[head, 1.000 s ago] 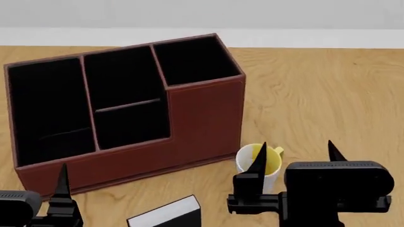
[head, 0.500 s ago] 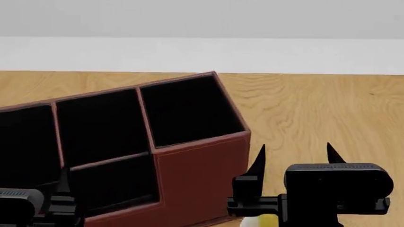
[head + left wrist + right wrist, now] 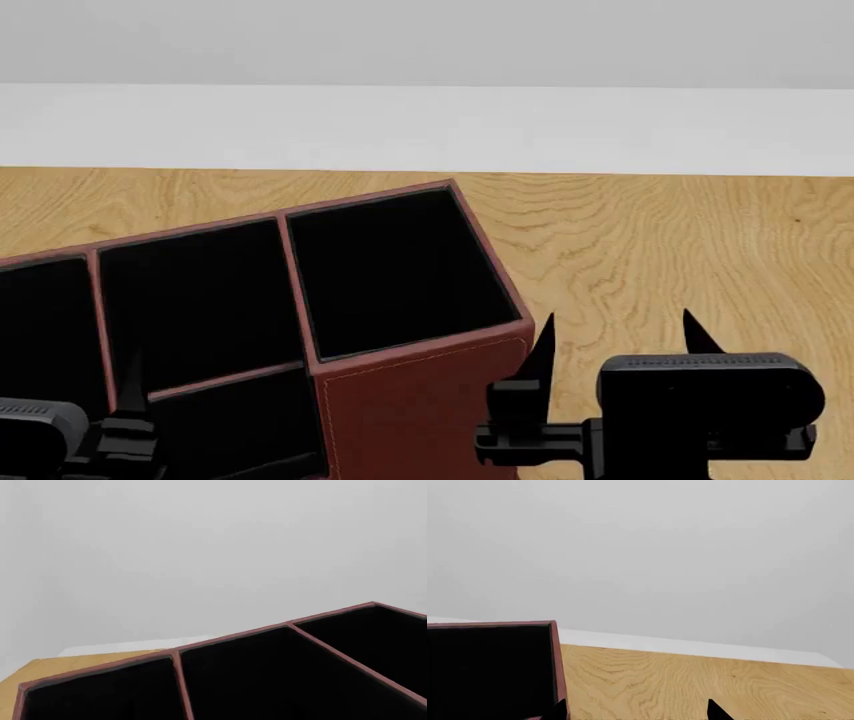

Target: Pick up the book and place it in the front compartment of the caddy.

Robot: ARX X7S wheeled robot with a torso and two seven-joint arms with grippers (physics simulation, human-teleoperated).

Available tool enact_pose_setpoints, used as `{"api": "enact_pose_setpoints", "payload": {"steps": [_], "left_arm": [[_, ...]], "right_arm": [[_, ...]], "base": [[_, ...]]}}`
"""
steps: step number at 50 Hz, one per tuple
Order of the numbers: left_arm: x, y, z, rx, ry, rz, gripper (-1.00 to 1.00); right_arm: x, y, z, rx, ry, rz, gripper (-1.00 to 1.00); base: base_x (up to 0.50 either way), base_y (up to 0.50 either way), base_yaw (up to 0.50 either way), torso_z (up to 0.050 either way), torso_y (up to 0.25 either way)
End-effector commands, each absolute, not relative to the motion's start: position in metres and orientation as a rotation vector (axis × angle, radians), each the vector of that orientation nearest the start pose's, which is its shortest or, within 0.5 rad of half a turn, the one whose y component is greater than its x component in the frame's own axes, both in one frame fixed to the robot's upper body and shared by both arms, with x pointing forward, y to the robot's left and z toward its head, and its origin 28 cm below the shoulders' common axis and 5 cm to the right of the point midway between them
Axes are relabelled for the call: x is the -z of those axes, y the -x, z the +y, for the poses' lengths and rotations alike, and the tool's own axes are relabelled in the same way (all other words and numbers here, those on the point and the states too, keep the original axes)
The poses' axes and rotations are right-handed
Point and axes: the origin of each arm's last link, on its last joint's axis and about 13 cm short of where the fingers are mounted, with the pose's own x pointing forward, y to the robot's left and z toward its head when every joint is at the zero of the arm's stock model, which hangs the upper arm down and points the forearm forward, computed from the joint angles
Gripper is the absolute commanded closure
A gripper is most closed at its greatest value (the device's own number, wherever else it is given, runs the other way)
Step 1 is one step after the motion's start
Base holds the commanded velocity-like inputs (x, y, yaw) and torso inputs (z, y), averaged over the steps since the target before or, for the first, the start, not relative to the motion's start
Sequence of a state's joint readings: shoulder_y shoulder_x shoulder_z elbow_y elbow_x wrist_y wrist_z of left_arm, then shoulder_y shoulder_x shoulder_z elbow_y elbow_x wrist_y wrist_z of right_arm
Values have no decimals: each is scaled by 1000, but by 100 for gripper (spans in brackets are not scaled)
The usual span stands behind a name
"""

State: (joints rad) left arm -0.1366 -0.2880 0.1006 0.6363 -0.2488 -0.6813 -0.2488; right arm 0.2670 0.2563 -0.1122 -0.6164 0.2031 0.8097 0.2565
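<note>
Right gripper point(image 3: 614, 335) open and empty at 3 o'clock of caddy point(image 3: 400, 400); left gripper point(image 3: 127, 390) state indeterminate.

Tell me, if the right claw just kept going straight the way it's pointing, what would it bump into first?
Probably nothing: ahead of the right claw lies open wooden table. The caddy sits just off to its left, though depth is unclear.

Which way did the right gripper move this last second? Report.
Yes: against the caddy, the right gripper went up, from near its base to beside its top right corner.
</note>
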Motion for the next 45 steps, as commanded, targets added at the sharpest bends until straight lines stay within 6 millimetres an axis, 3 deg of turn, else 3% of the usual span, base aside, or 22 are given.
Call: {"api": "enact_pose_setpoints", "payload": {"steps": [1,9,17,32,45], "left_arm": [[-146,-204,231,99,-192,-42,-100],[-171,-189,235,286,-251,17,-100],[-193,-174,238,459,-176,125,-100],[-214,-157,240,649,-131,312,-100],[-218,-147,232,781,-217,470,-100]], "right_arm": [[-142,-230,-116,72,125,-51,-100],[-143,-229,-117,76,128,-49,-100],[-145,-231,-115,75,134,-51,-100],[-148,-233,-111,65,146,-47,-100],[-151,-232,-110,69,182,-54,-100]], "base": [[0,0,0,0,0],[0,0,0,0,0],[0,0,0,0,0],[0,0,0,0,0],[0,0,0,0,0]]}}
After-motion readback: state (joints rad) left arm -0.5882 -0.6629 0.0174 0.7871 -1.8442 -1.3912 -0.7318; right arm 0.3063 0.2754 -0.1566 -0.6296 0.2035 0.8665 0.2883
